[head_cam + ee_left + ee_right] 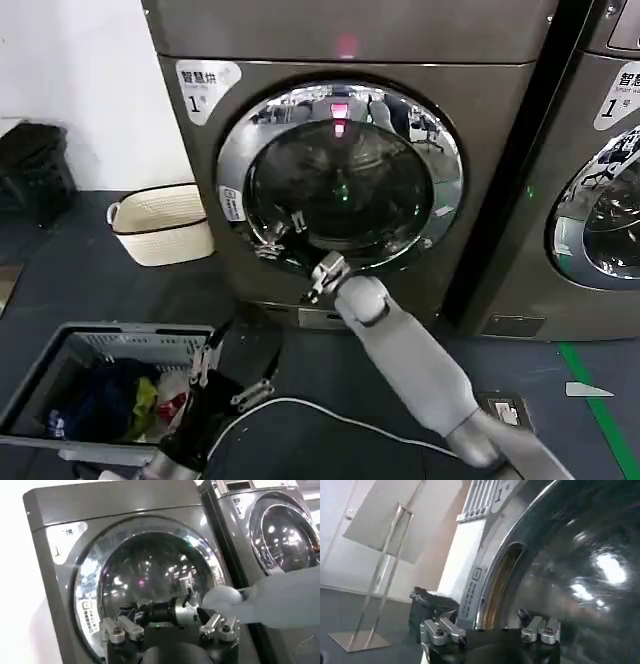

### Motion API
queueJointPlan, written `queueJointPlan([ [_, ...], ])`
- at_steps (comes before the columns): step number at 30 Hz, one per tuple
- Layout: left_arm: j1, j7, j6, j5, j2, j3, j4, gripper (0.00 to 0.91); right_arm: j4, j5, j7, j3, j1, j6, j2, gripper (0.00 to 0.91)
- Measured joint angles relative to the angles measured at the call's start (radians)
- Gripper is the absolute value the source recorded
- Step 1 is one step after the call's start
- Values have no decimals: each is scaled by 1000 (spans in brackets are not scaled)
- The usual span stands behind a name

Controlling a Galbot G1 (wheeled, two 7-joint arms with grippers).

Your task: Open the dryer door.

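**Robot reaches for dryer door, still shut**

Dark flooring (90,270) runs up to two grey machines standing side by side against a white wall (80,90), with a green line taped along the floor at the right. On the left-hand machine, the dryer door (340,180) sits flush in its front, its chrome rim unbroken, so the opening has not begun. Stretched forward, the right arm has brought the right pincer (322,277) to the rim's lower left, by the recessed handle slot; its fingers are spread. Getting a hold and swinging the door outward both look yet to come. Nearer, at the lower left, the left pincer (215,375) hangs idle and spread above a grey laundry basket (60,350) of clothes. Farther back, a cream basket (160,225) rests beside the dryer.
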Motion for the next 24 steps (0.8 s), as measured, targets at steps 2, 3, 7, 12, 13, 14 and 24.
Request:
queueJointPlan([
  [2,4,0,-1,0,0,-1,-3,907,-7,-1,0,1,2,0,13,907],
  [3,5,0,-1,0,0,-2,-6,907,-11,-1,-2,1,4,0,18,907],
  [7,7,1,-1,-1,0,-5,-9,907,-25,2,-24,1,14,2,26,907],
  [12,16,2,-5,2,-2,-5,-9,907,-50,27,-70,-13,38,20,28,907],
  [13,17,2,-5,2,-3,-5,-10,907,-56,33,-80,-16,43,24,30,907],
  [14,19,2,-6,2,-4,-5,-11,907,-61,37,-91,-20,48,28,31,907],
  [24,41,1,-17,5,-7,-16,-20,907,-77,136,-258,-72,85,52,7,907],
])
